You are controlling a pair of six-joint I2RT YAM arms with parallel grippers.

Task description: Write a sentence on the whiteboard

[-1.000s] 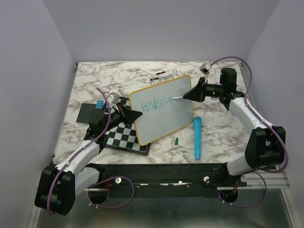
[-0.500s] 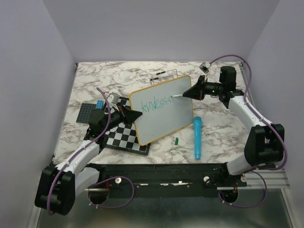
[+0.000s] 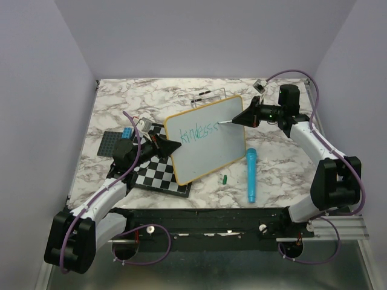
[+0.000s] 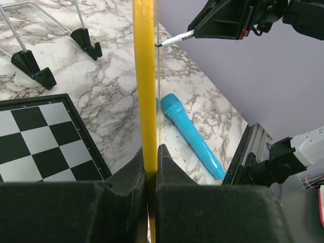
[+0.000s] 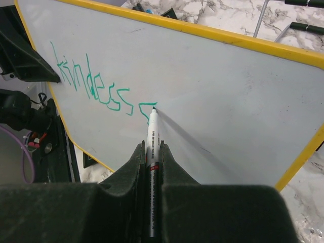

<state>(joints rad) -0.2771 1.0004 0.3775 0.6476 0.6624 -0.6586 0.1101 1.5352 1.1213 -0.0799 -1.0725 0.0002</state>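
We see 1 blue microphone-shaped toy (image 3: 250,175) lying on the marble table (image 3: 121,99) just right of the whiteboard (image 3: 208,145). 1 small green cap (image 3: 224,179) lies near the board's lower edge, 1 checkered board (image 3: 151,176) sits under its left side, and 1 wire stand (image 3: 208,95) is behind it. The whiteboard stands tilted at mid-table.

The left gripper (image 3: 172,146), its arm reaching low over the checkered board, is pinched on the left edge of the yellow frame. The right gripper (image 3: 243,118), its arm bent in from the right, clamps 1 marker (image 5: 152,131). The marker's tip touches the board at the end of the sentence (image 5: 93,86), which reads "kindess" in green, plus 1 letter begun.
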